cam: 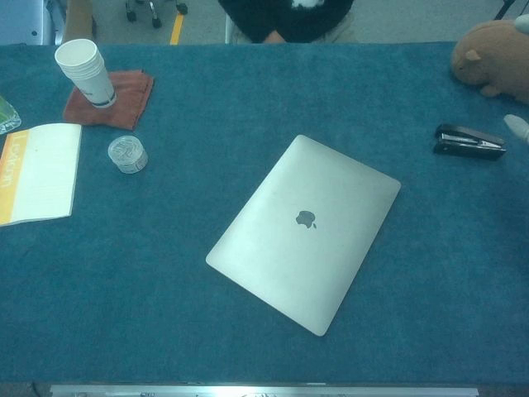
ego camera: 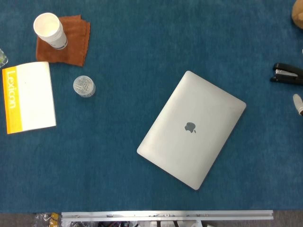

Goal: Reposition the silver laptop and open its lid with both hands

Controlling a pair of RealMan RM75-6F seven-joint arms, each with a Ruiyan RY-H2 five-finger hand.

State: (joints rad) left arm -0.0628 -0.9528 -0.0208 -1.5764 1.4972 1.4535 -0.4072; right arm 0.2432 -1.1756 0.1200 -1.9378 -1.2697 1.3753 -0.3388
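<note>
The silver laptop (ego camera: 191, 128) lies shut on the blue table (ego camera: 142, 47), right of the middle, its logo facing up. It is turned at an angle, one corner pointing toward the table's front edge; the chest view shows the laptop (cam: 304, 231) the same way. Nothing touches it. At the right border two pale tips (ego camera: 297, 103) poke in, seemingly fingertips of my right hand (cam: 517, 126); the rest of that hand is out of frame. My left hand appears in neither view.
A black stapler (ego camera: 287, 74) lies far right, a brown plush toy (cam: 489, 56) behind it. At the left are a paper cup (ego camera: 49, 29) on a brown cloth (ego camera: 71, 42), a clear round tub (ego camera: 84, 86) and a yellow-and-white booklet (ego camera: 29, 97).
</note>
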